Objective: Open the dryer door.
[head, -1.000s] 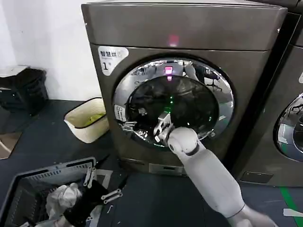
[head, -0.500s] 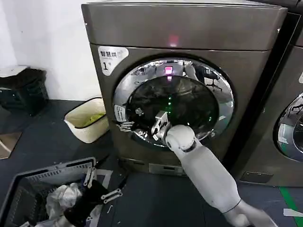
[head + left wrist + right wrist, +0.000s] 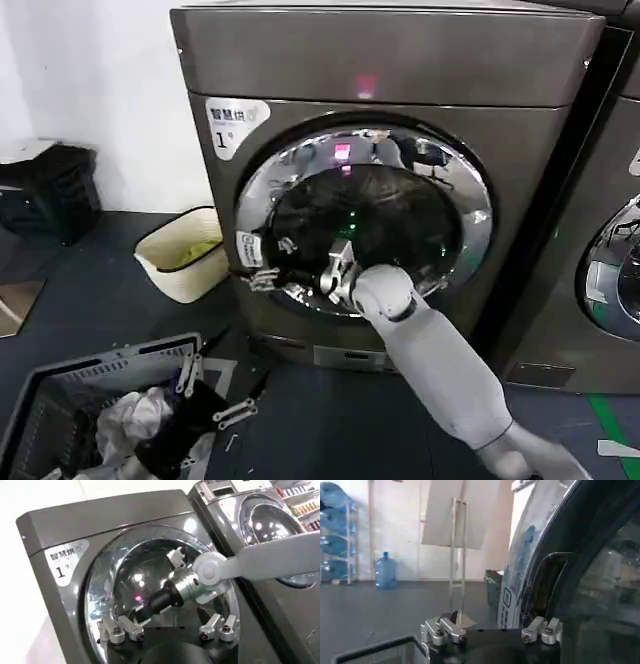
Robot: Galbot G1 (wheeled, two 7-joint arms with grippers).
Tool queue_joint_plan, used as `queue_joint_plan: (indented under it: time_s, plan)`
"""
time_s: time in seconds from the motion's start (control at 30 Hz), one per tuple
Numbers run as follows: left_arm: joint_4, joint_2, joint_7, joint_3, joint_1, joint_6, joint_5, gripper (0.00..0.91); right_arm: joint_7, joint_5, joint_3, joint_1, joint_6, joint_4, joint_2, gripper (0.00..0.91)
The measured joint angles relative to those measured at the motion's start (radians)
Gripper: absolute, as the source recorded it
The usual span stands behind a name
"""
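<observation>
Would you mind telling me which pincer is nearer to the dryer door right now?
The right one. The right pincer is at the left edge of the dryer door, by its chrome ring. The left pincer hangs low over the basket, well clear of the door.

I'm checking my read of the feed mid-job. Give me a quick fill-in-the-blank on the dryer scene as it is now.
1. The white sticker on the dryer carries the number ____.
2. The ____ gripper reaches to the dryer door, at its edge nearest the sticker.
3. The left gripper hangs low over a dark ____ on the floor.
4. Beside the dryer sits a cream ____.

Missing words: 1; right; basket; bin
</observation>
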Motion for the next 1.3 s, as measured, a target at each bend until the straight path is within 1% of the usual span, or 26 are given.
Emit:
queue_joint_plan:
  time_s: [0.23, 0.4, 0.57, 0.8, 1.03, 1.2, 1.3]
  plan:
    - [0.026, 0.035, -0.002, -0.043, -0.034, 0.037, -0.098, 0.907, -0.062, 0.05, -0.014, -0.003, -0.014, 0.043, -0.044, 0.907]
    - [0.046, 0.064, -0.002, -0.092, -0.069, 0.064, -0.192, 0.907, -0.082, 0.066, -0.02, -0.003, -0.016, 0.06, -0.064, 0.907]
    - [0.067, 0.092, 0.001, -0.141, -0.089, 0.072, -0.241, 0.907, -0.124, 0.088, -0.031, -0.003, -0.025, 0.08, -0.089, 0.907]
    - [0.105, 0.134, 0.001, -0.209, -0.124, 0.079, -0.264, 0.907, -0.185, 0.129, -0.038, -0.003, -0.034, 0.115, -0.137, 0.907]
    - [0.154, 0.175, -0.02, -0.221, -0.18, 0.103, -0.307, 0.907, -0.236, 0.198, -0.052, -0.006, -0.032, 0.146, -0.182, 0.907]
    - [0.209, 0.217, -0.029, -0.188, -0.236, 0.107, -0.314, 0.907, -0.262, 0.227, -0.067, -0.005, -0.031, 0.175, -0.216, 0.907]
    - [0.246, 0.243, -0.033, -0.16, -0.274, 0.113, -0.313, 0.907, -0.286, 0.233, -0.068, -0.006, -0.028, 0.191, -0.235, 0.907]
